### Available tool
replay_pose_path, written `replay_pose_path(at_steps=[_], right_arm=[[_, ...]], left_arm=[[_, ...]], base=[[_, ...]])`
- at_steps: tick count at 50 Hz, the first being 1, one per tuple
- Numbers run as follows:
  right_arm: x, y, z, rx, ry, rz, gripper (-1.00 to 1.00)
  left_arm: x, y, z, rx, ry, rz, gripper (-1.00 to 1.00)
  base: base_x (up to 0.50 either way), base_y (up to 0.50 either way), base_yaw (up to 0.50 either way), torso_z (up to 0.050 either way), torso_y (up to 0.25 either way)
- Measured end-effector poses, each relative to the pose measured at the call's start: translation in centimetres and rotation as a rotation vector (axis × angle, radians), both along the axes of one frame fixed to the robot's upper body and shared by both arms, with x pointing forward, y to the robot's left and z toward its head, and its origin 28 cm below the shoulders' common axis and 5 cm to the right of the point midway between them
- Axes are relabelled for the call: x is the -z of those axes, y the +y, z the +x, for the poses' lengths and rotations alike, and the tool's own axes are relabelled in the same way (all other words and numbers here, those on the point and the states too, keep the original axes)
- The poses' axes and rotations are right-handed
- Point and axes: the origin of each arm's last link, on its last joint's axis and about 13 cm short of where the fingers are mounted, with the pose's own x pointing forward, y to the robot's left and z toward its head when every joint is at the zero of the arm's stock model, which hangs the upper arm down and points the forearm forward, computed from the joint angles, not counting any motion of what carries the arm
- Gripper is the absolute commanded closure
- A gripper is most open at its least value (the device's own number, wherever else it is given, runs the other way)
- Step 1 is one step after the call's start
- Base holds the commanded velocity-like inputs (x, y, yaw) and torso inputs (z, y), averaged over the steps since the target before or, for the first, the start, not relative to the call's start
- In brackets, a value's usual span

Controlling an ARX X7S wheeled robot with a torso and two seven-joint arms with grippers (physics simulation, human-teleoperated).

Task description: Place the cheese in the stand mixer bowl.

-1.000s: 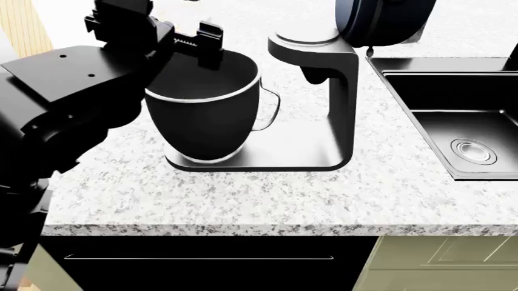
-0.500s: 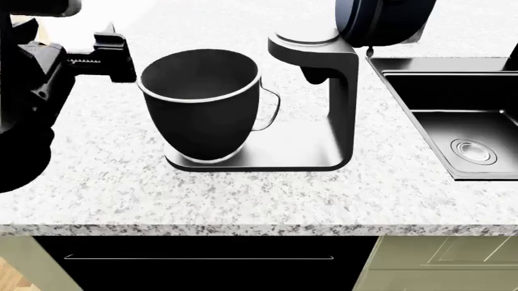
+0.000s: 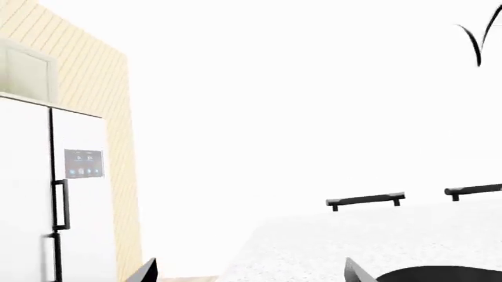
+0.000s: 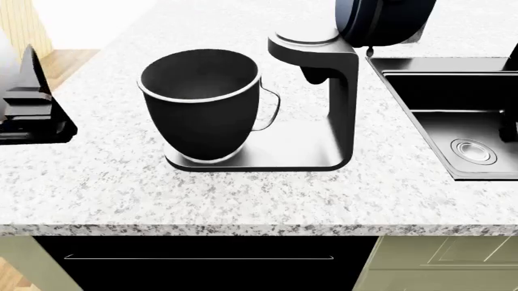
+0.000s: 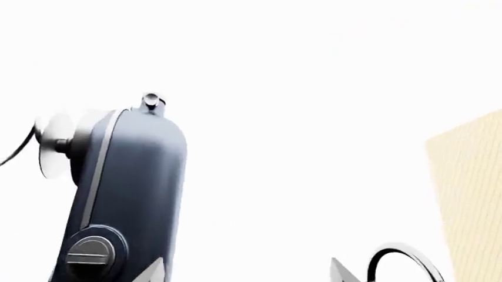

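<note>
The small pale yellow cheese shows in none of the views, so where it lies, which way it points and how its long axis runs cannot be told; it may sit deep inside the bowl, out of sight.

The deep dark grey-black metal stand mixer bowl stands upright, mouth up, on the black mixer base plate, its slim handle at three o'clock toward the black mixer column. What shows of its interior looks dark and bare. The dark blue tilted mixer head sits at one o'clock; the black sink lies well apart at three o'clock.

The left gripper shows two tips apart with nothing between them, so it reads as open and empty. The right gripper likewise shows spread tips holding nothing.

Judging by empty claws, either the drop is done or the cheese awaits picking; next comes checking the bowl.
</note>
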Motion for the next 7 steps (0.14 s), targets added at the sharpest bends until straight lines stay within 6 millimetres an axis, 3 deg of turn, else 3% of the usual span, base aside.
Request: replay_pose_path(at_steps=[7], right_arm=[[-2.0, 0.6, -0.1, -0.029, -0.072, -0.025, -1.0]], left_arm=[[-0.8, -0.3, -1.1, 0.009, -0.079, 0.028, -1.0]], base=[[0.0, 0.0, 0.0, 0.0, 0.0]])
